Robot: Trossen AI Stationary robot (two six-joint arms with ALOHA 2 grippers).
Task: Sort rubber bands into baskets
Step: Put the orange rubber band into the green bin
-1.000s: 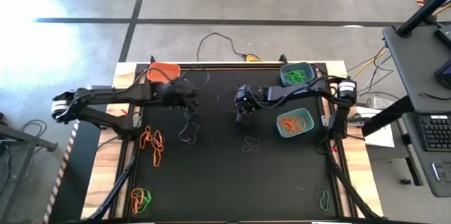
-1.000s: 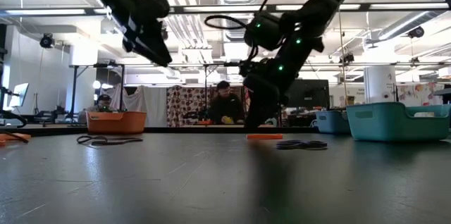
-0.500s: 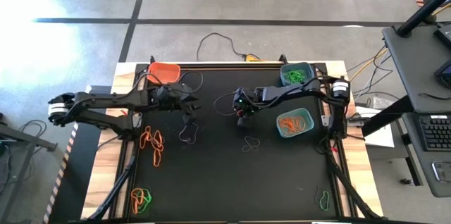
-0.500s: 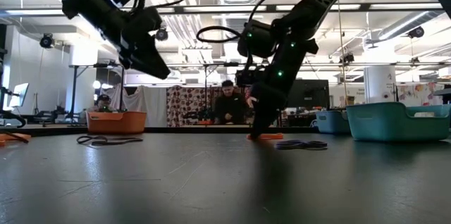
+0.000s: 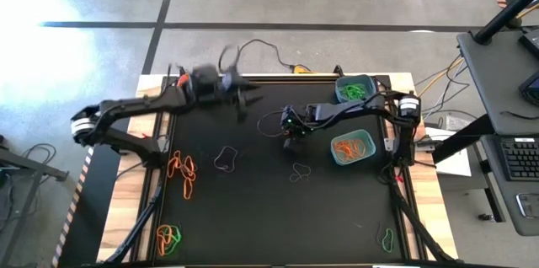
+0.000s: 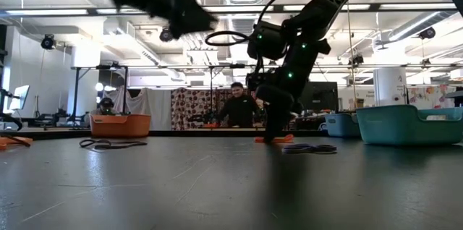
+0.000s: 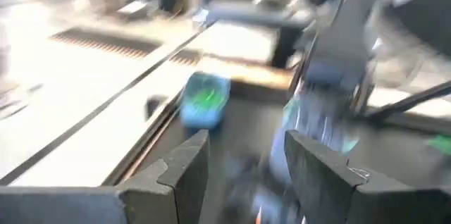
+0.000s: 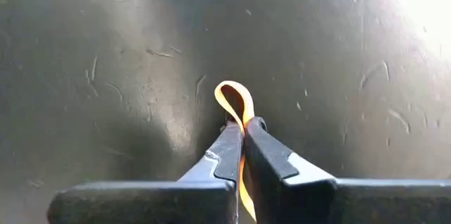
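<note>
The black table (image 5: 253,217) carries both arms, three baskets and scattered rubber bands. The teal basket (image 5: 353,89) with green bands sits at the far right; just nearer is the blue basket (image 5: 352,147) holding orange bands, and the orange basket is hidden under the left arm at the far left. The left gripper (image 5: 244,95) hangs high over the far edge, fingers apart and empty. The right gripper (image 8: 243,129) is down at table level near the centre, fingers pressed together on an orange rubber band (image 8: 236,101) whose loop sticks out ahead of the fingertips, its long axis in line with the fingers. The blue basket lies to the right of this gripper and slightly nearer, so the carry probably goes that way. Loose bands lie well apart: a dark band (image 5: 224,160), another dark band (image 5: 300,171), and an orange cluster (image 5: 182,171) at the left.
</note>
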